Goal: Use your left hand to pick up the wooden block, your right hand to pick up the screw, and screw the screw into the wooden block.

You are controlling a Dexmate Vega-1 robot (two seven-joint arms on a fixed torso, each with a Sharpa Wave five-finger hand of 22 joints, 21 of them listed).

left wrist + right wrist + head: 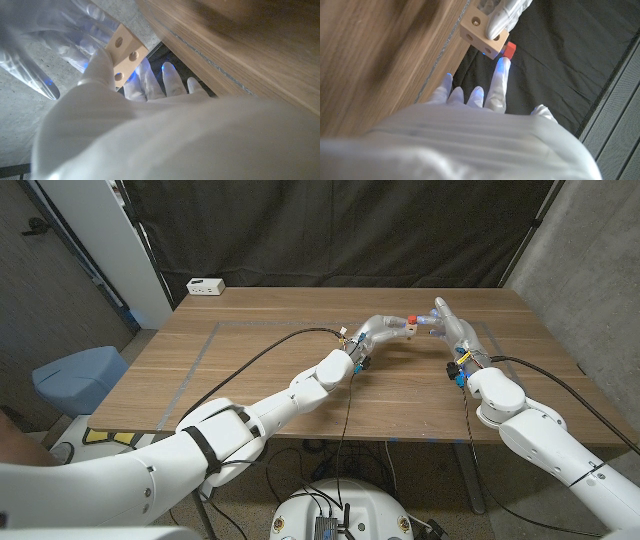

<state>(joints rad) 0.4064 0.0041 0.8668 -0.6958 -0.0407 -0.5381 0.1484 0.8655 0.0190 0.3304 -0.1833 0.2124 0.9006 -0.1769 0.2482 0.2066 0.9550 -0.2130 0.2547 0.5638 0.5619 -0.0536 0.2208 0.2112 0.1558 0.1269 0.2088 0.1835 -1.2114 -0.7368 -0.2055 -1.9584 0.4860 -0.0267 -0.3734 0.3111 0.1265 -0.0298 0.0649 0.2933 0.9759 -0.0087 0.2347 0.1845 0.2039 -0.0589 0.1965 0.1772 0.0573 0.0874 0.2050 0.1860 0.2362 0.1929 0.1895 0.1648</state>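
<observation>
Head view evenly lit and sharp; both wrist views dim, blurred up close.

Item count: one wooden block [481,31], one red screw [510,49], one white box [205,286], two hands.

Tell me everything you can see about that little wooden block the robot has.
The wooden block is a small pale oblong of light, unfinished-looking wood with round holes drilled in its faces. The left hand holds it up above the table, pinched between thumb and fingers. A red screw sits against one face, where a finger of the right hand reaches it.
</observation>
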